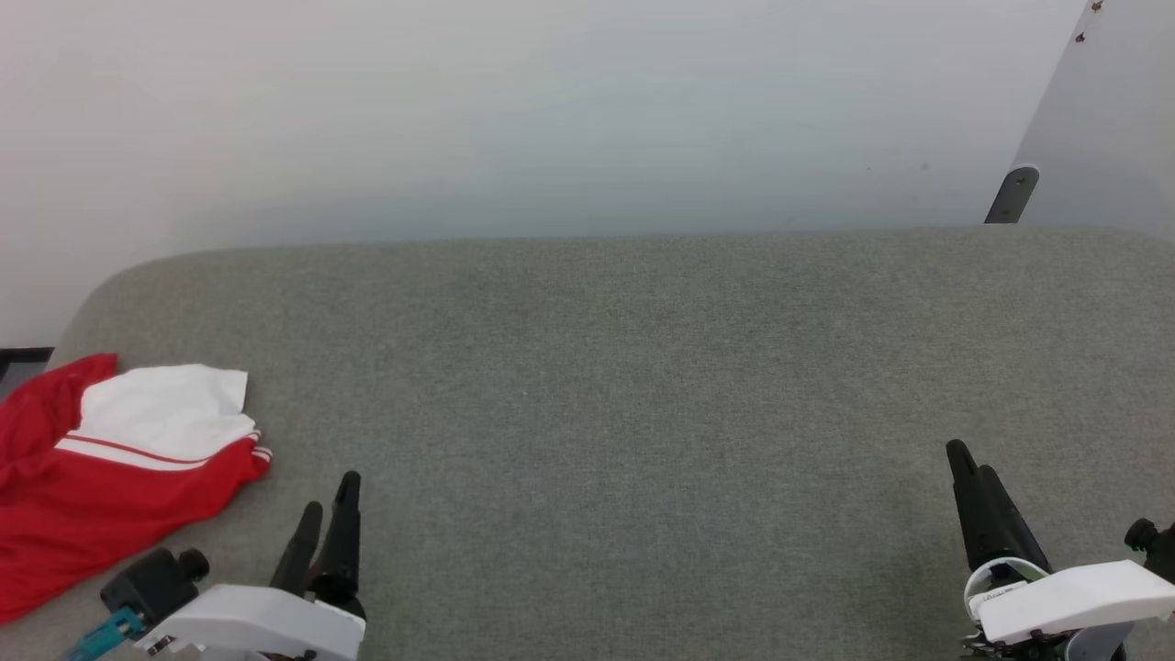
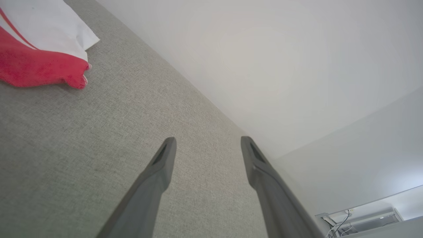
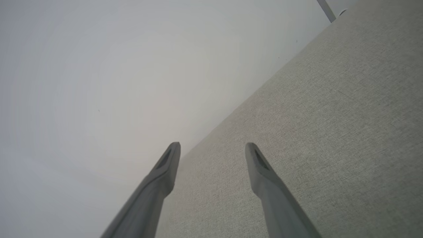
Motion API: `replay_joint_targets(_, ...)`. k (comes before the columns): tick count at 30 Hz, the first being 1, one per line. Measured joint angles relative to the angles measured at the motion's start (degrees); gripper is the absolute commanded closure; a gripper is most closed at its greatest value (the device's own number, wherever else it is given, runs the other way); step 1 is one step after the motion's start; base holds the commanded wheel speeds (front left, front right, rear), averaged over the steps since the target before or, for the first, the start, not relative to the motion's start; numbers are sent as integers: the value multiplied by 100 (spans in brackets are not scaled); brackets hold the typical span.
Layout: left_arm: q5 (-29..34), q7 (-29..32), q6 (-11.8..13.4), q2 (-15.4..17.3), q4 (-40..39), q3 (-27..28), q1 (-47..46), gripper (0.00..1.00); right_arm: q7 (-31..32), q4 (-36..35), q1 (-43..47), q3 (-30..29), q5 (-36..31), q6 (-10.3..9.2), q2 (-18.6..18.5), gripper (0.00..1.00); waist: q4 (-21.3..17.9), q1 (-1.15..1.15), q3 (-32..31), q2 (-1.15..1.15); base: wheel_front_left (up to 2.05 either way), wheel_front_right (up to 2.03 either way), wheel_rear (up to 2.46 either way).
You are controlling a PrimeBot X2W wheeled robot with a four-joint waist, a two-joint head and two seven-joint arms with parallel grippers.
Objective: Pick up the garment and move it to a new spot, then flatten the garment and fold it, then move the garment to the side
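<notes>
The garment [image 1: 101, 477], a red shirt with a white panel and thin striped trim, lies in a loose heap at the left edge of the grey fabric table [image 1: 624, 386]; its near corner also appears in the left wrist view as the garment [image 2: 39, 46]. My left gripper [image 1: 329, 514] hovers just right of it, open, its fingers apart and empty [image 2: 208, 142]. Far off at the lower right, my right gripper [image 1: 968, 468] stands open with nothing between its fingers [image 3: 213, 147].
A pale wall rises behind the table's far edge. A slanted grey panel with a dark bracket [image 1: 1012, 195] stands at the back right. The table's rounded left corner is close to the garment.
</notes>
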Motion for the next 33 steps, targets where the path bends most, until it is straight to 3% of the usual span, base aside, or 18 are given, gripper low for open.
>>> replay_joint_targets(33, 1982, -561, 293, 437, -628, -388, 164, 0, -216, -522, 76, 78, -2299, 7, 5, 0, -12, 0, -30, 0, 0, 0, 0)
